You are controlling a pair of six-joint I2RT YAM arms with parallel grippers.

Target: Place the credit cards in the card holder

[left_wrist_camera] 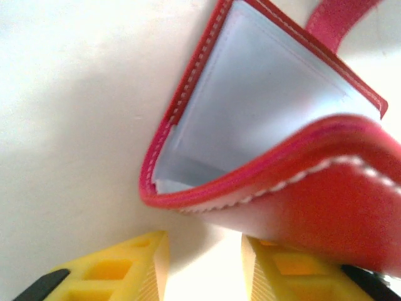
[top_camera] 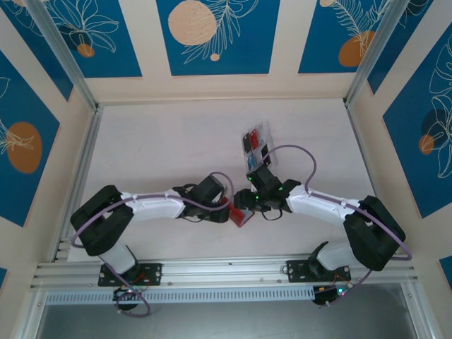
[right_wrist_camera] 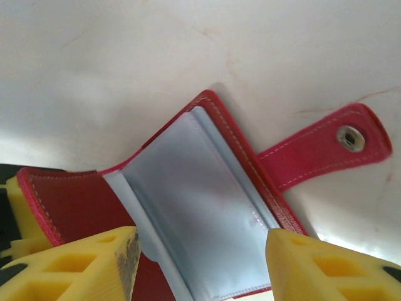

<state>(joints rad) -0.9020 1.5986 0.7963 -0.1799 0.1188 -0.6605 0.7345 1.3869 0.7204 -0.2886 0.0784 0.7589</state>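
White table [top_camera: 162, 141], blue floral walls [top_camera: 212, 35], red card holder [right_wrist_camera: 188, 207] open, left pincer [left_wrist_camera: 203, 254] and right pincer [right_wrist_camera: 200, 251] spread

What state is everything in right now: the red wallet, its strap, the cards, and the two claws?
card holder: open, one cover lifted, the visible sleeve looks empty.
snap tab: unfastened, sticking out flat.
credit cards: sitting in the clear tray, not yet in the holder.
left gripper: open, beside the lifted cover.
right gripper: open, fingers either side of the sleeve.
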